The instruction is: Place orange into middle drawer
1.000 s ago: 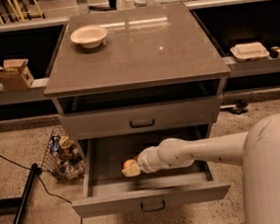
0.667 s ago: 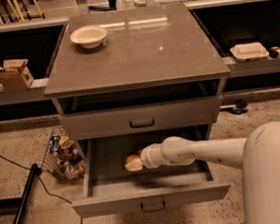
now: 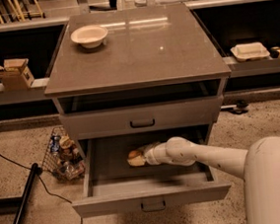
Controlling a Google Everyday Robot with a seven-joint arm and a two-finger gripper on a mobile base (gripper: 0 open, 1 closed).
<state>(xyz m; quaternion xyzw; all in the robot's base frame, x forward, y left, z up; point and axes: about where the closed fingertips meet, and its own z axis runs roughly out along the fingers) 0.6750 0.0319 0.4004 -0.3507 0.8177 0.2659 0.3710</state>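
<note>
The middle drawer is pulled out of the grey cabinet, and its inside shows. My white arm reaches into it from the right. My gripper is inside the drawer, left of centre and just above its floor. It is shut on the orange, a small round fruit at its tip. The fingers partly hide the fruit. The drawer front above is closed.
A white bowl stands on the cabinet top at the back left. A wire basket of small items sits on the floor left of the drawer, with a black pole and a cable beside it. A cardboard box and a white tray sit on the side shelves.
My gripper has moved slightly right and deeper into the drawer, carrying the orange with it. The drawer has not moved.
</note>
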